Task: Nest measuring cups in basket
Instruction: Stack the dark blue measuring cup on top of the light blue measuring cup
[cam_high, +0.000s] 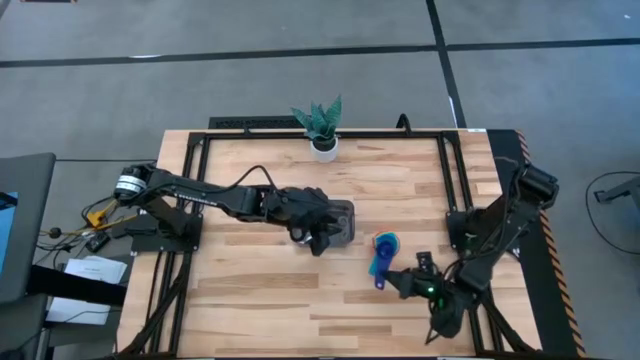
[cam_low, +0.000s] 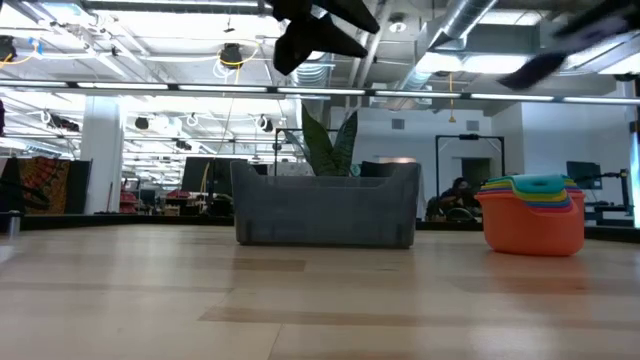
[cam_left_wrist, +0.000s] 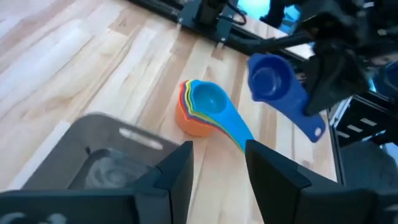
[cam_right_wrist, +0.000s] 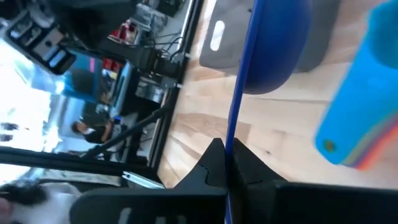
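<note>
The dark grey plastic basket (cam_high: 343, 222) (cam_low: 325, 205) sits mid-table. My left gripper (cam_high: 320, 240) (cam_left_wrist: 217, 165) hovers open over its near right end, touching nothing. To the basket's right, a nested stack of measuring cups (cam_high: 387, 243) (cam_low: 533, 215) (cam_left_wrist: 198, 112) rests on its orange base with light blue on top. Its handles (cam_left_wrist: 239, 134) fan out to one side. My right gripper (cam_high: 403, 283) (cam_right_wrist: 227, 165) is near the stack's front right, shut on a dark blue measuring cup (cam_high: 378, 270) (cam_left_wrist: 272, 78). My right gripper pinches the dark blue cup's flat handle (cam_right_wrist: 238, 118) between its two fingers, near the handle's free end (cam_left_wrist: 311, 124). The fingers lie roughly across the handle. The bowl (cam_right_wrist: 273, 50) sticks out to one side of the fingers. The cup is lifted clear of the table, next to the stack.
A white-potted plant (cam_high: 322, 128) stands at the table's far edge, behind the basket. Black frame rails (cam_high: 455, 170) run along the table's sides. Bare wood lies left of the basket and along the near edge.
</note>
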